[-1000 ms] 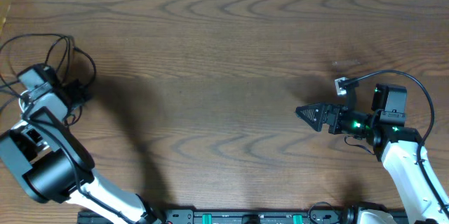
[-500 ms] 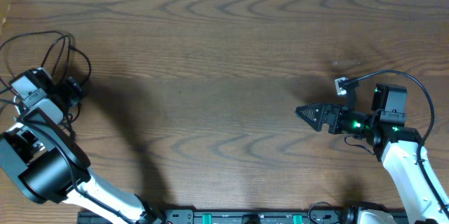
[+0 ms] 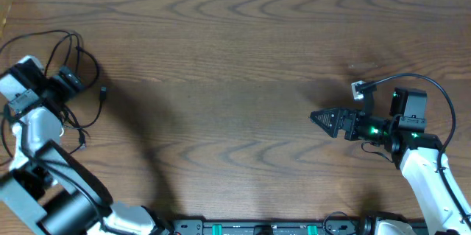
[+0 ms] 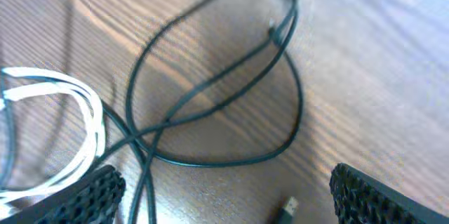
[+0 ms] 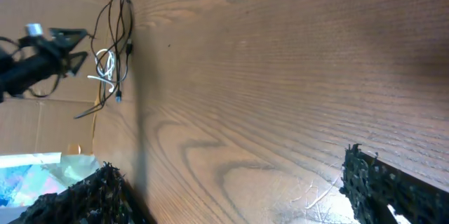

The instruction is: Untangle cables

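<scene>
Currently at nine o'clock with left gripper (image 4: 224, 185) agape over black cord (image 4: 300, 104) and white cord (image 4: 95, 115), gripping nothing. At three o'clock with right gripper (image 3: 316, 118) agape too, empty.

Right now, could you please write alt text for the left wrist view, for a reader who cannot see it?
A black cord lies in crossing loops on a wooden table, with a white cord looped at the left edge. The left hand, wide open and holding nothing, shows two fingers at the bottom corners.
</scene>
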{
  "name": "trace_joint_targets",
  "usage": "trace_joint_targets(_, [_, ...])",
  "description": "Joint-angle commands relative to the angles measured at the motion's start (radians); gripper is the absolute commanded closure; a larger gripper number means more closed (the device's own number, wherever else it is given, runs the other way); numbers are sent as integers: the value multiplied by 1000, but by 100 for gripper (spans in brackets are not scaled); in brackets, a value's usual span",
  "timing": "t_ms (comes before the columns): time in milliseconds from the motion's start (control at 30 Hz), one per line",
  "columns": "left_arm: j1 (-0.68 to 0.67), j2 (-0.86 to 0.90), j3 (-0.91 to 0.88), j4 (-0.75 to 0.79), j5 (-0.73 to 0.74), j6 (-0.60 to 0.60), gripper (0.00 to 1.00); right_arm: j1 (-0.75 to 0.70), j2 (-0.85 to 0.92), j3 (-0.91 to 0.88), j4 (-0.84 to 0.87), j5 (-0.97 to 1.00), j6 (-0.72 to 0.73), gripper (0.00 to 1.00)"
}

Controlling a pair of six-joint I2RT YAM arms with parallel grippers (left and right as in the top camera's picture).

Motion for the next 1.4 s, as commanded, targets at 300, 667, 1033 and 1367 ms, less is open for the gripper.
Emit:
trace_joint_targets(300, [-76,-214,-5,-114,22,-8,6,3,-12,4,6,20,-1,1])
trace_joint_targets(667, [-337,-349,-5,-270,22,91,6,3,-12,4,11,76,0,4])
trace_joint_targets(1033, [-653,-363,-5,-427,21,274,6,0,-12,130,50,311,52,1])
trace_joint_targets(1367, [-723,-363,-6,-427,22,274,6,0,-13,392,-162,741,-108,1])
